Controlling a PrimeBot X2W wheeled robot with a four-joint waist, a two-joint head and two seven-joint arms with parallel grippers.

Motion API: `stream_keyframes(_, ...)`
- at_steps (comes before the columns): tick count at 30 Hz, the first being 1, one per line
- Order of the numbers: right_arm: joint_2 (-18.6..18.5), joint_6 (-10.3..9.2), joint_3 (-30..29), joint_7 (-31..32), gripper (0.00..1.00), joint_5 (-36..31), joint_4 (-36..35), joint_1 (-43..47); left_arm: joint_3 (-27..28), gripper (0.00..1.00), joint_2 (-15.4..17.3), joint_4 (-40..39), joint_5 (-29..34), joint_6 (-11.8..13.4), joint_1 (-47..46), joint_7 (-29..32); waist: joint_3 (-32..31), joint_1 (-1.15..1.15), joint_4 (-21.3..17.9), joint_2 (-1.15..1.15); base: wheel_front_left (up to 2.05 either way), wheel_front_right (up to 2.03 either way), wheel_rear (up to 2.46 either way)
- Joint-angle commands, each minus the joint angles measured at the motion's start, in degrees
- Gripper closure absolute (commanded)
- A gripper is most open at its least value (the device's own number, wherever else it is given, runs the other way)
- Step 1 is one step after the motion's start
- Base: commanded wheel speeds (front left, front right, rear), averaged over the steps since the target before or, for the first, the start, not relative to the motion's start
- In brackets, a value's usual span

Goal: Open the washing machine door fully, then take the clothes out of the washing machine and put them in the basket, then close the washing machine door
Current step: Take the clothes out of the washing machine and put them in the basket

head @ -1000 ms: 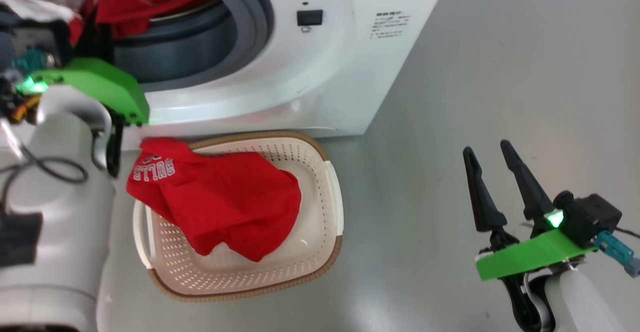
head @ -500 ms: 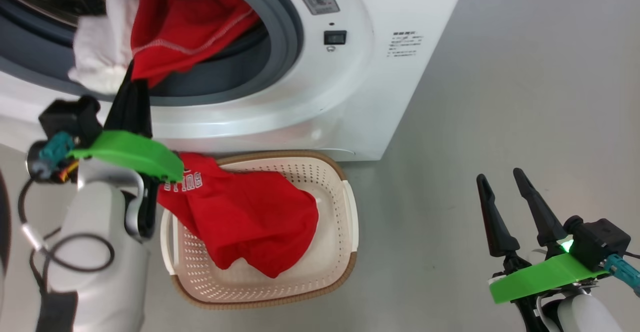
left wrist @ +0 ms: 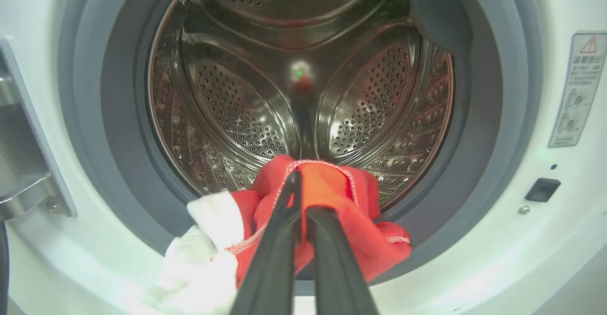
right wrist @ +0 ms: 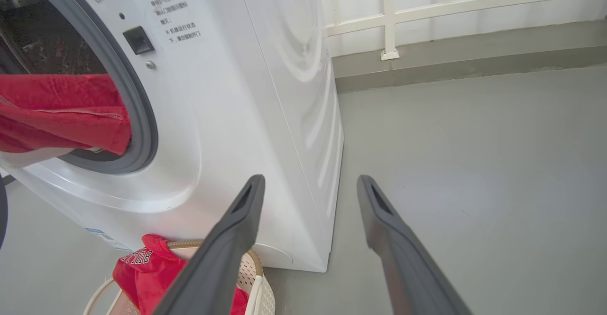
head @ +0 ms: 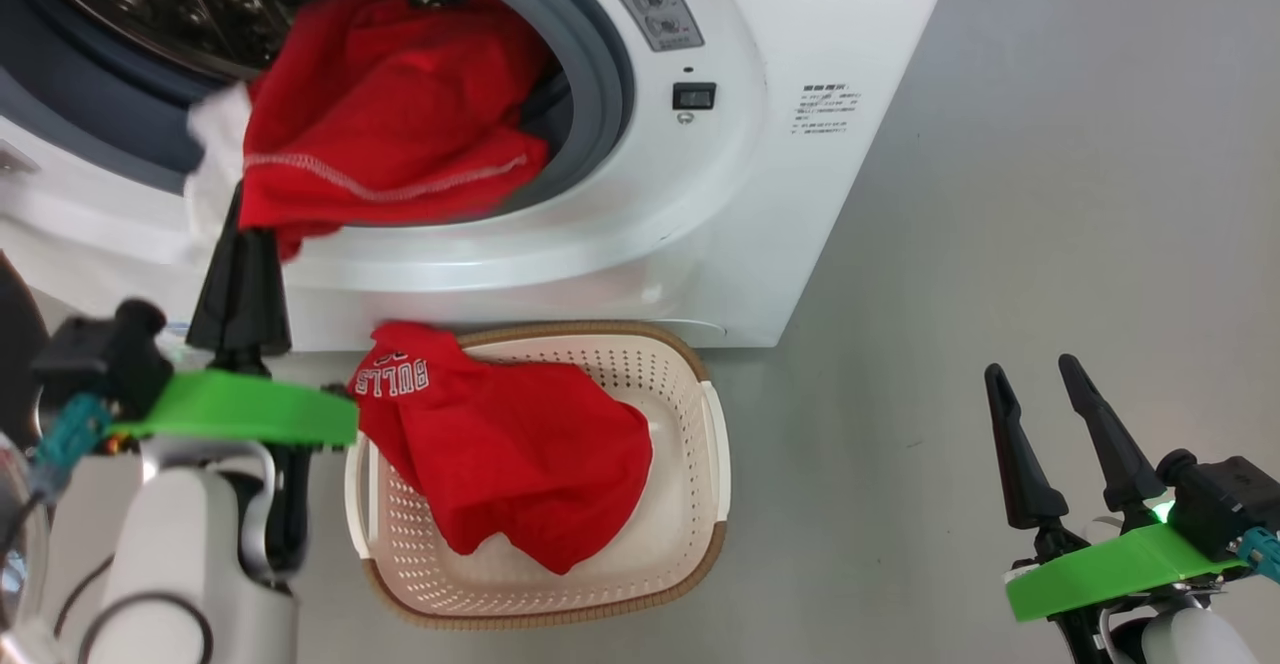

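At the left, the left claw (head: 240,239) is pinched shut on a red garment (head: 385,134) with a white panel. The garment lies spread left to right across the mouth of the washing machine (head: 780,34) and spills over the grey gasket (head: 603,74), half out of the drum (left wrist: 303,44), which looks otherwise bare.

The basket (head: 600,330) sits below and to the right of that claw, on the floor (head: 1000,194) at the machine's foot. A red "BULLS" jersey (head: 520,454) is draped over its left rim. The carry is likely down and rightward, and the left arm is much the nearer.

Far right, the right claw (head: 1030,369) stands wide and holds nothing, well apart from the basket.
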Motion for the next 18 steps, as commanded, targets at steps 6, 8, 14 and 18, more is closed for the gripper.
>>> stream_keyframes(6, -0.6, 0.36, 0.2, -0.4, 0.0, -1.0, -1.8, 1.2, 0.4, 1.0, 1.4, -9.8, -2.2, 0.8, 5.8, -0.7, -0.8, 0.0, 0.2, 0.0, 0.0, 0.0, 0.0)
stream_keyframes(8, -0.6, 0.36, -0.1, -0.4, 0.0, -1.0, -1.9, 1.3, 0.1, 1.0, 1.4, -12.4, -3.0, 1.5, 7.0, -0.7, -0.9, 0.0, 0.2, 0.0, 0.0, 0.0, 0.0)
stream_keyframes(14, -0.4, 0.36, -0.9, -0.4, 0.0, -1.0, -2.1, 1.8, -1.2, 1.0, 1.4, -20.8, -3.4, 3.7, 9.9, -0.7, -1.4, 0.0, 0.4, 0.0, 0.0, 0.0, 0.0)
stream_keyframes(18, -0.4, 0.36, -1.0, -0.4, 0.0, -1.0, -2.2, 1.9, -1.4, 1.0, 1.4, -26.7, -3.5, 5.0, 11.4, -0.7, -1.4, 0.0, 0.4, 0.0, 0.0, 0.0, 0.0)
